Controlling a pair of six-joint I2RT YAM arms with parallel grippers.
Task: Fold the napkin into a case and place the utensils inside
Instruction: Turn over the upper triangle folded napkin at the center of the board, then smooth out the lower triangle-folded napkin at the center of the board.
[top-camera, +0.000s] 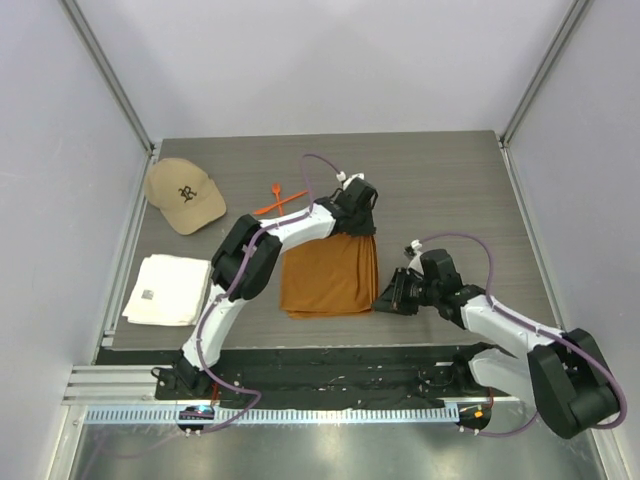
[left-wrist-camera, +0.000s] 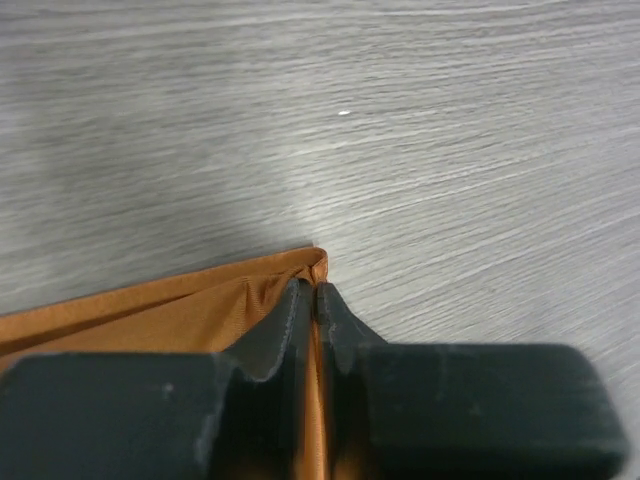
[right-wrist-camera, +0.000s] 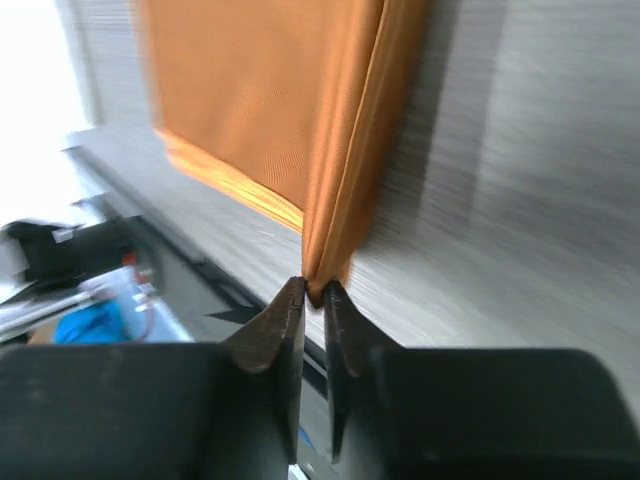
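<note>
The left arm stretches forward over the counter (top-camera: 450, 190), wrist bent down, its claw (top-camera: 361, 233) clamped on the far right corner of the napkin (top-camera: 330, 275). The right arm lies low, elbow out, and reaches leftward; its claw (top-camera: 381, 300) pinches the near right corner. The napkin lies folded mid-counter, with the utensils (top-camera: 278, 200) just beyond it, beside the cap (top-camera: 185, 195).

A tan cap (top-camera: 184, 195) lies beyond a folded white towel (top-camera: 167, 290) on the grey table (top-camera: 450, 180).
</note>
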